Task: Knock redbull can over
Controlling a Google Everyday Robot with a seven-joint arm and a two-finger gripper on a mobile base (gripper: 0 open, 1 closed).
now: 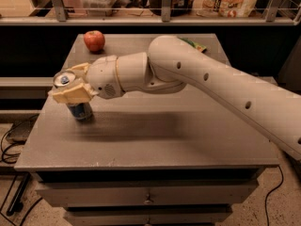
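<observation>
The redbull can [79, 109] stands near the left edge of the grey table [155, 140]. It is silver and blue, its pull-tab top shows, and it leans slightly. My gripper [71, 81] is at the can's top. Its jaws are closing, one finger [70, 94] in front of the can's upper part and the other [80, 68] behind it. The near finger hides the can's middle. The white arm reaches in from the right, across the table.
A red apple [94, 40] sits at the table's back left. A green packet [195, 45] peeks out behind the arm at the back. A shelf with bags and boxes [225, 1] runs behind the table. Cables [11, 140] lie on the floor to the left.
</observation>
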